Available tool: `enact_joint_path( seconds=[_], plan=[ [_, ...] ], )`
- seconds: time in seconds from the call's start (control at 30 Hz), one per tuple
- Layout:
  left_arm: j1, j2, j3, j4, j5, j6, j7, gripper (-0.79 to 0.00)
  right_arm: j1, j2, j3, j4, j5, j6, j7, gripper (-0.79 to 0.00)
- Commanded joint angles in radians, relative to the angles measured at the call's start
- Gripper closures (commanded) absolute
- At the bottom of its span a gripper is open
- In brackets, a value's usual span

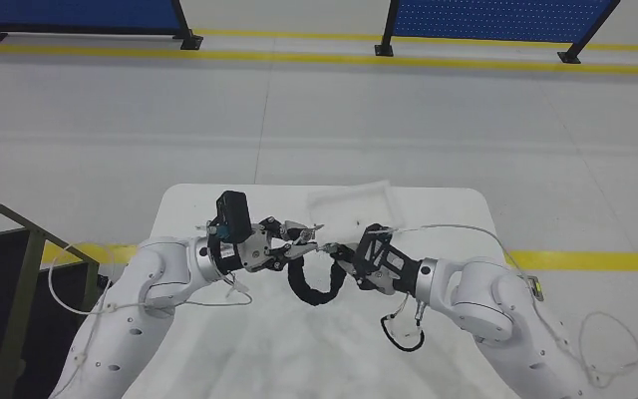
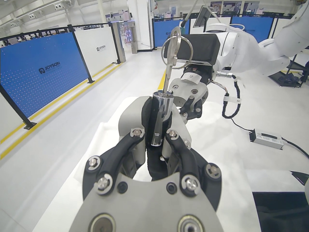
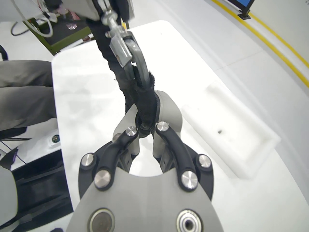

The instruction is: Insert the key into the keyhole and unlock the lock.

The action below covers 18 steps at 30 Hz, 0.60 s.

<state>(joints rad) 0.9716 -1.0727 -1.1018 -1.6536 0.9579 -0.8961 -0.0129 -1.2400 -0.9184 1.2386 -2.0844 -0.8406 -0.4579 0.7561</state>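
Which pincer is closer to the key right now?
Left. The left pincer grips the chrome lock cylinder that the key sticks out of; the right pincer holds the lock's black cable, farther from the key.

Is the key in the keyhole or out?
In: the key stands with its blade in the lock cylinder, held by the left end effector.
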Motion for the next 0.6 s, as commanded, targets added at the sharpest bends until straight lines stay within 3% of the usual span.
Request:
enact_joint_path(
  seconds=[0.0, 0.23, 0.33, 0.37, 0.4, 0.57],
  plan=[
    [0.009, 0.004, -0.022, 0.014, 0.076, 0.043, -0.013, 0.0, 0.001, 0.005, 0.005, -0.005, -0.05, -0.013, 0.087, 0.0],
    [0.024, 0.005, 0.003, 0.11, 0.239, 0.057, -0.03, 0.0, 0.009, 0.012, -0.021, 0.016, -0.116, -0.018, 0.276, 0.0],
    [0.021, 0.005, 0.022, 0.162, 0.288, 0.037, -0.034, 0.0, 0.022, 0.01, -0.054, 0.031, -0.132, -0.005, 0.333, -0.305],
    [0.02, 0.005, 0.026, 0.183, 0.298, 0.033, -0.036, 0.0, 0.023, 0.007, -0.059, 0.044, -0.108, 0.018, 0.332, -0.489],
    [0.016, 0.005, 0.031, 0.201, 0.313, 0.033, -0.043, 0.0, 0.026, 0.006, -0.063, 0.056, -0.083, 0.032, 0.333, -0.785],
    [-0.004, -0.001, 0.072, 0.265, 0.357, -0.01, -0.047, 0.0, 0.044, 0.003, -0.057, 0.086, -0.027, 0.057, 0.347, -0.785]
  ],
)
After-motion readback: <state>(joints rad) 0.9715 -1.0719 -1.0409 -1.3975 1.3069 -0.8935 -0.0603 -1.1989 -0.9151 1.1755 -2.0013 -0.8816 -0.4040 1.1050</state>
